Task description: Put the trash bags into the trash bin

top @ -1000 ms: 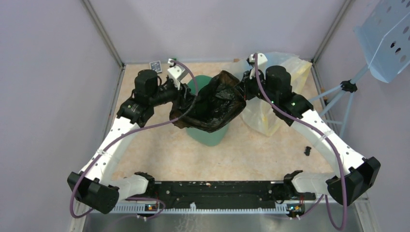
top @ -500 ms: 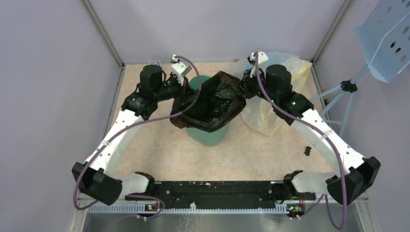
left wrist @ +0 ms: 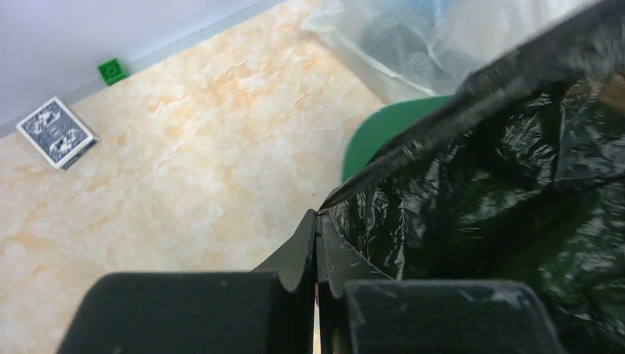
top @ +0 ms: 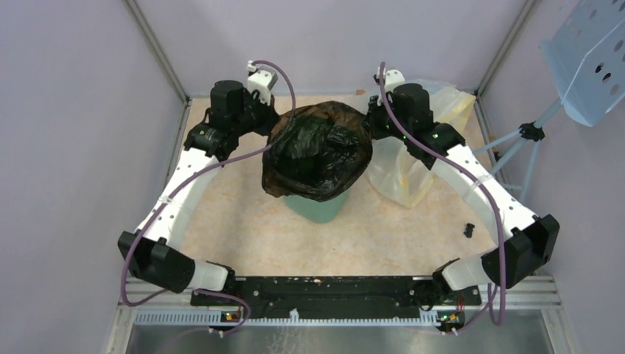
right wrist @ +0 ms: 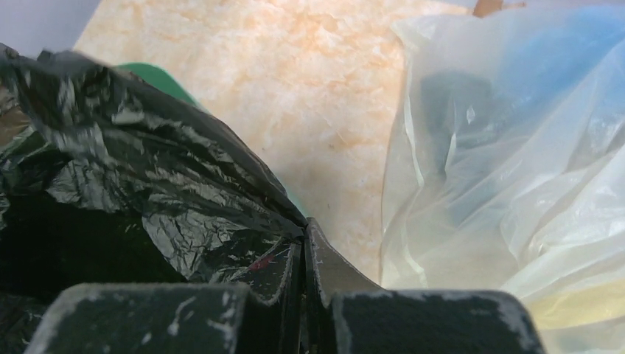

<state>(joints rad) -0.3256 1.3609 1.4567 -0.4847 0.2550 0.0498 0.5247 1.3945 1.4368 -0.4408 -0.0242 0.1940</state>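
The black trash bag (top: 318,151) hangs stretched open between my two grippers, over the mint-green trash bin (top: 318,209), of which only the lower part shows. My left gripper (top: 271,131) is shut on the bag's left rim; in the left wrist view its tips (left wrist: 317,218) pinch the black film (left wrist: 479,184), with the bin's rim (left wrist: 383,133) beyond. My right gripper (top: 368,125) is shut on the right rim; its tips (right wrist: 304,225) clamp the crinkled bag (right wrist: 147,169), and a sliver of bin (right wrist: 158,77) shows behind.
Clear and yellowish plastic bags (top: 413,162) lie just right of the bin, close to my right gripper (right wrist: 516,147). A card box (left wrist: 57,133) and a small green block (left wrist: 110,71) sit by the back wall. A small black part (top: 469,230) lies at the right.
My left gripper has shut on the bag's left rim. Both arms have moved toward the back wall, and the bag now spreads wider and covers the bin's top.
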